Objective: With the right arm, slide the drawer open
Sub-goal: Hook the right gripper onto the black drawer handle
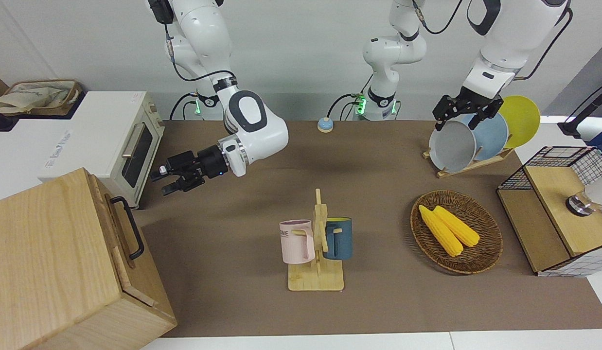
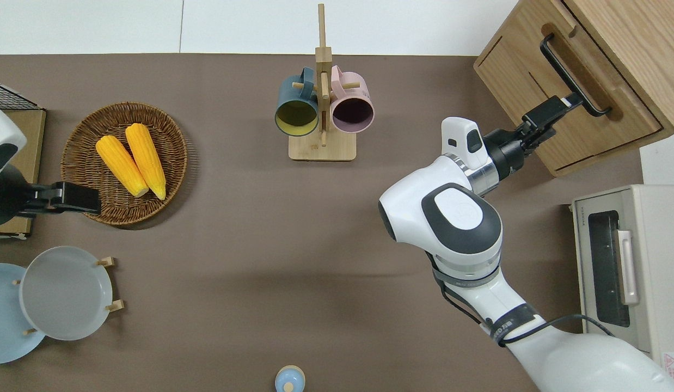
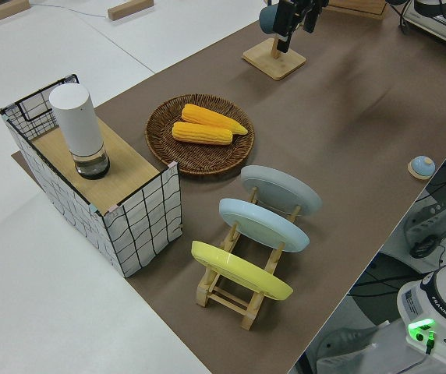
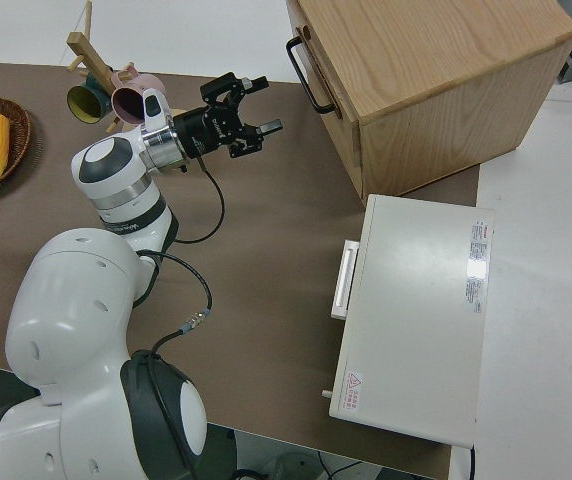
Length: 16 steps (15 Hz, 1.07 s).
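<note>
We're on approach: right gripper [image 1: 166, 182] spread open and empty, drawer [image 1: 120, 233] handle [image 1: 129, 227] just ahead of its fingertips. Next we close in and clamp.

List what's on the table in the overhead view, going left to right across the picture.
Plate rack → basket of corn → mug tree → right gripper, fingers open → drawer handle on the wooden cabinet → toaster oven. The left arm is parked.
</note>
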Motion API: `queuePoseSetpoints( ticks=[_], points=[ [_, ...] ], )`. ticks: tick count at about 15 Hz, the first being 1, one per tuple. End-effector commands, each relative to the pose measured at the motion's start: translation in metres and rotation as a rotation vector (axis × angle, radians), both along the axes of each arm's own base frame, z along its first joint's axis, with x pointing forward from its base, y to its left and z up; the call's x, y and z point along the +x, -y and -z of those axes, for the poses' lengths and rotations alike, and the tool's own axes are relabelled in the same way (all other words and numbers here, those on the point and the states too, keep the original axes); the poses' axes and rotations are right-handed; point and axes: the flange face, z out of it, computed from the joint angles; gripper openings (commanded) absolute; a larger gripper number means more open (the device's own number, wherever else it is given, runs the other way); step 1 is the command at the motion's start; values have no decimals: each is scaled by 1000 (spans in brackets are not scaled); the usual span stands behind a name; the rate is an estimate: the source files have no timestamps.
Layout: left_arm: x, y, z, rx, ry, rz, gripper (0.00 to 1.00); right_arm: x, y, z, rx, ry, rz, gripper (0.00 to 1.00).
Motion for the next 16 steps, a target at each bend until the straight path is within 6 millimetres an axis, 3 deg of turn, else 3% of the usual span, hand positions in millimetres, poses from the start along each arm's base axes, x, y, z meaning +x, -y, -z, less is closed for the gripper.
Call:
queuePoseSetpoints(
  ticks=[1,4,16],
  points=[
    [-3,-1,-4,13,4,8,995,20,35,9,-11,2,-44,975],
    [-3,-1,-4,13,4,8,998,28,47,15,19,12,-58,971],
    [-3,0,-4,13,4,8,995,50,52,4,117,179,-32,920]
  ],
)
